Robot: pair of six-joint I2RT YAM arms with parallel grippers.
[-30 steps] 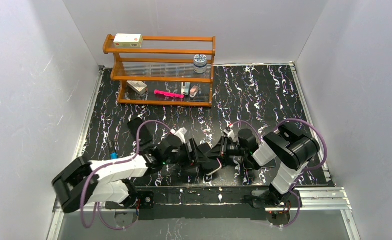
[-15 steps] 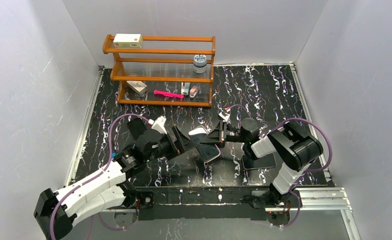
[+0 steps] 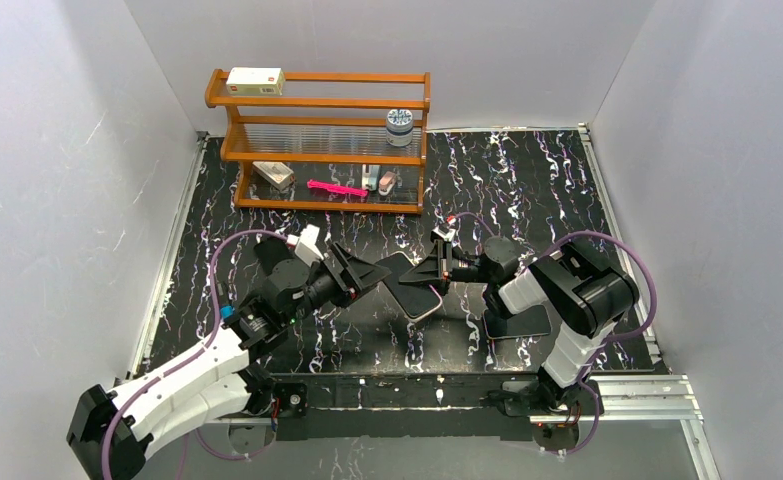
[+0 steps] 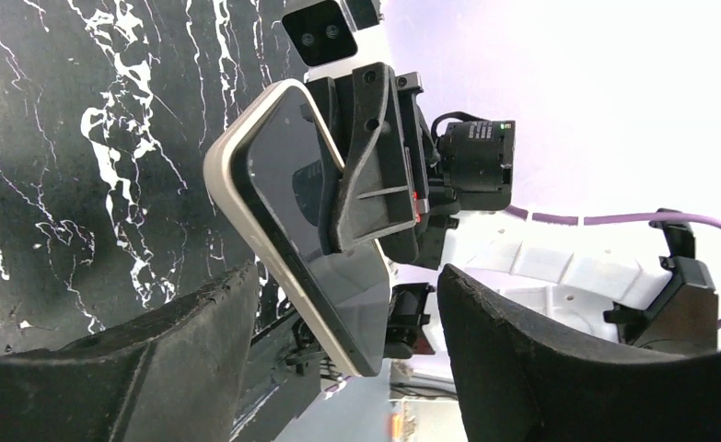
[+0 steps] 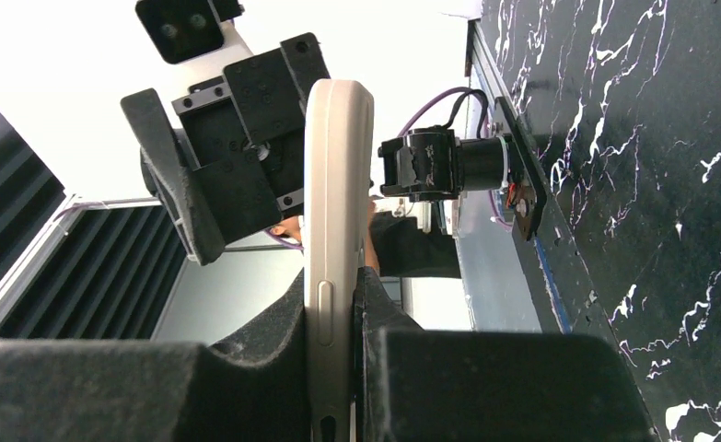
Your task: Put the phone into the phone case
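Above the middle of the marbled table (image 3: 527,190), the right gripper (image 3: 430,272) clamps the pinkish-gold-rimmed phone (image 4: 278,180) across its 2 faces and holds it tilted in the air. Opposite it, the left gripper (image 3: 364,272) has its fingers spread wide and empty, with the handset's free end just beyond their tips, untouched. Dark-screened and silvery-edged, the phone (image 3: 522,322) lies flat on the table just beside the right arm, partly hidden under it. Well apart on the left, beyond the left arm, the phone case (image 3: 270,250) also lies flat. By its look the phone is stiff, glossy and slippery, with glass that could break, so its 2 long edges are probably the safest hold. The case looks thin and light and may slide when pressed. The phone sits near the table's front edge, where room is tight, while open tabletop stretches between the grippers and the wooden rack (image 3: 317,157) at the back.
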